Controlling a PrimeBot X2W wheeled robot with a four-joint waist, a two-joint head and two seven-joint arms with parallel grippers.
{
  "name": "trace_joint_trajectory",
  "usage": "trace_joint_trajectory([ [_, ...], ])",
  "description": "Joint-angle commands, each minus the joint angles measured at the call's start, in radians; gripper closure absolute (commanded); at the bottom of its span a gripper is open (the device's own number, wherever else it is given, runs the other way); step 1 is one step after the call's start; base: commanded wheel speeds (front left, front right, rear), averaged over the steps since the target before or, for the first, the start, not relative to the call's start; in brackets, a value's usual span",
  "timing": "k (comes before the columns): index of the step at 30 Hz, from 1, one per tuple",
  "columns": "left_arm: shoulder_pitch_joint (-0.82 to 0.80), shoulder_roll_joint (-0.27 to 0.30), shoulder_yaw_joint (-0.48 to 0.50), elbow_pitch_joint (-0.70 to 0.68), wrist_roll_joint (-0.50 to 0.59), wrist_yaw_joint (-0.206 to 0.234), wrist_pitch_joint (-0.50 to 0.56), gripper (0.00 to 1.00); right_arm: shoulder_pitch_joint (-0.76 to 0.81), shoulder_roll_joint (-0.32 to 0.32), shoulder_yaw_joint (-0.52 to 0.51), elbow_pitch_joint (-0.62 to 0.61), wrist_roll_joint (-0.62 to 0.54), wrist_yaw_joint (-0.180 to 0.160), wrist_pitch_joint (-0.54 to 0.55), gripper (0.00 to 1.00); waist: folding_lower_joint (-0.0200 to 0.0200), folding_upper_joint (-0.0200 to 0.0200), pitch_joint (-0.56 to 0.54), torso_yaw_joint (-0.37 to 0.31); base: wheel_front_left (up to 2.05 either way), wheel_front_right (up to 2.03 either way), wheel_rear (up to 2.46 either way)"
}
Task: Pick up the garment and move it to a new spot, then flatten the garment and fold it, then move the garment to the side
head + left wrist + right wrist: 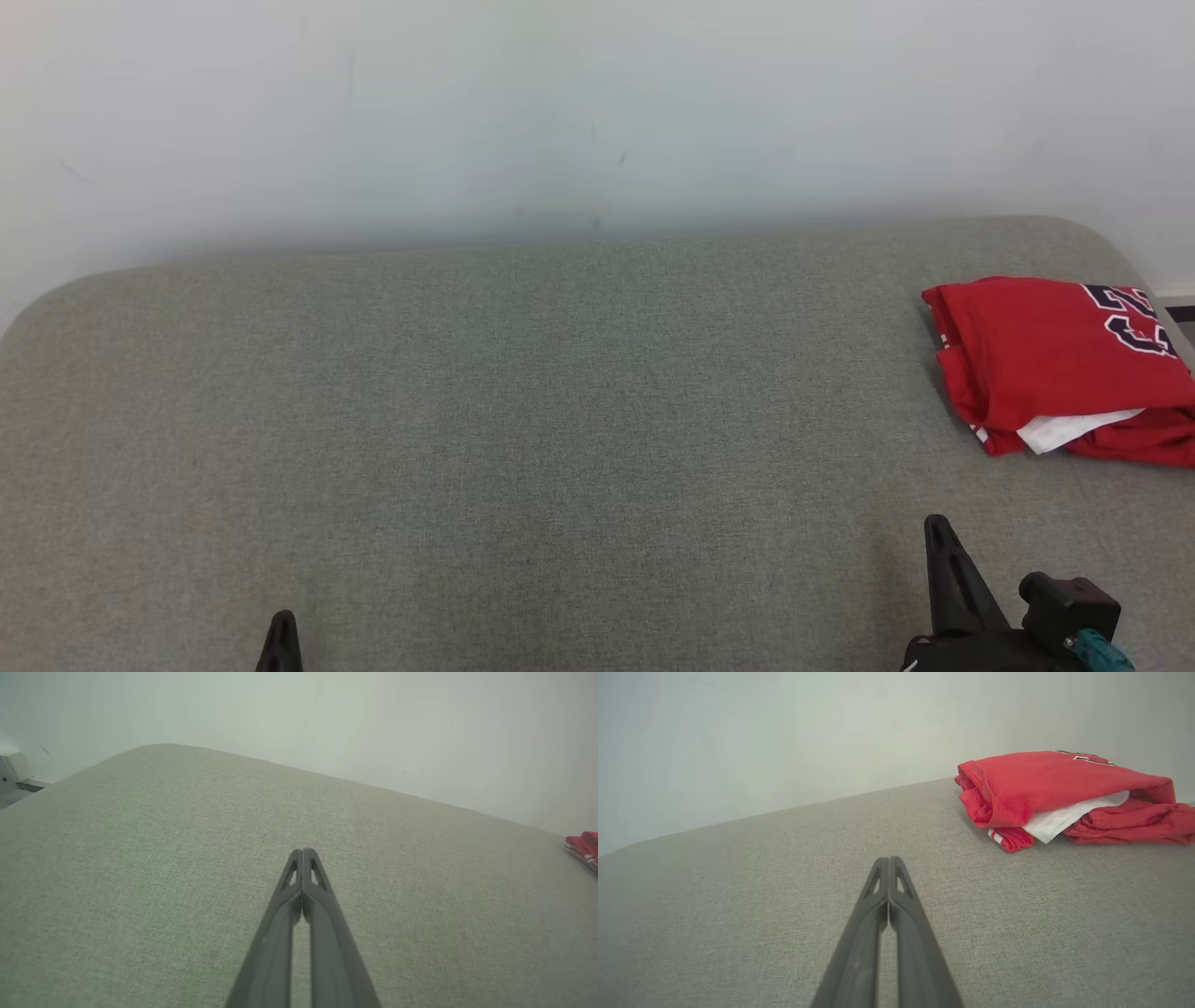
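Observation:
The garment [1055, 359] is a red jersey with dark lettering and a white inner layer, lying folded in a compact bundle at the far right of the grey fabric surface [523, 420]. In the right wrist view the garment [1055, 793] lies ahead and to the right of my right gripper [889, 859], well apart from it. My right gripper [935, 525] is shut on nothing near the lower right. My left gripper [283, 618] peeks in at the lower left, shut and empty, its tips [303, 851] pressed together over bare fabric. A sliver of the garment [584, 847] shows at that view's right edge.
A pale wall [597, 112] rises directly behind the grey surface. The surface's rounded corners fall away at the far left and far right. A light-coloured fixture [14, 767] stands beyond the surface's left end.

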Motion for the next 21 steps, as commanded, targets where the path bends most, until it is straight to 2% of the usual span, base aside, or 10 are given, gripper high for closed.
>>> trace_joint_trajectory([
  [1, -0.028, 0.001, 0.007, -0.011, -0.052, -0.003, 0.010, 1.00, -0.026, -0.001, -0.001, -0.014, 0.060, 0.000, 0.008, 1.00, 0.0000, 0.0000, 0.000, 0.000, 0.00, 0.00, 0.00],
  [21, -0.076, 0.001, 0.026, 0.003, -0.371, -0.023, 0.091, 1.00, -0.039, -0.001, 0.009, -0.024, 0.414, 0.000, 0.066, 1.00, 0.0000, 0.0000, 0.001, 0.003, 0.00, 0.00, 0.00],
])
